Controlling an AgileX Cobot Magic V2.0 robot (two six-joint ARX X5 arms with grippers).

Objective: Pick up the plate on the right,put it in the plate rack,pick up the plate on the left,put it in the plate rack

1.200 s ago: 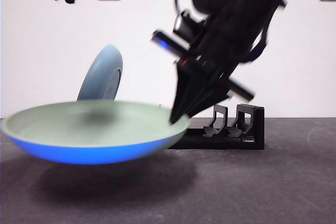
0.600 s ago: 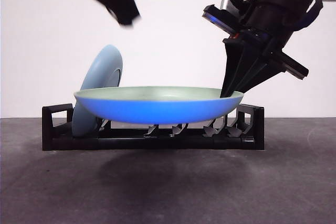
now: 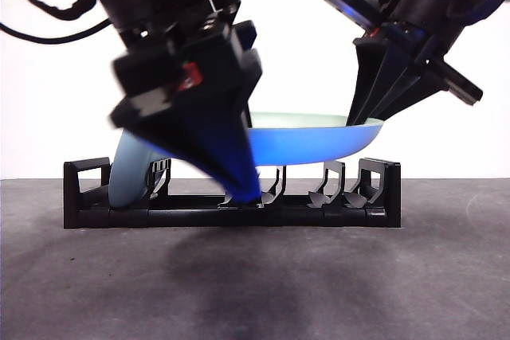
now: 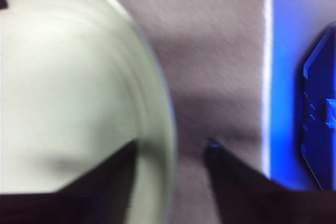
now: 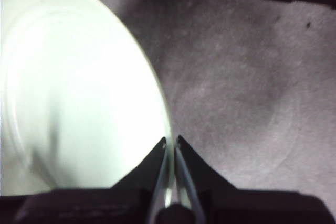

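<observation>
A pale green plate with a blue underside hangs level in the air above the plate rack, a long low black rack standing on the dark grey worktop.

The right gripper grips this plate at its rim. In the right wrist view its two black fingers are pressed together with the thin plate edge pinched between them, and the plate's pale inner face spreads away from the fingertips. In the front view this gripper reaches down from the upper right corner to the plate's rim.

The left gripper has its fingers spread apart, one over the plate's inner face and one beyond the rim over the worktop, with the rim running between them. Contact cannot be judged; the view is blurred. In the front view it is the large dark blurred shape before the plate.

A second, light blue plate stands on edge in the rack, partly hidden behind the left gripper.
</observation>
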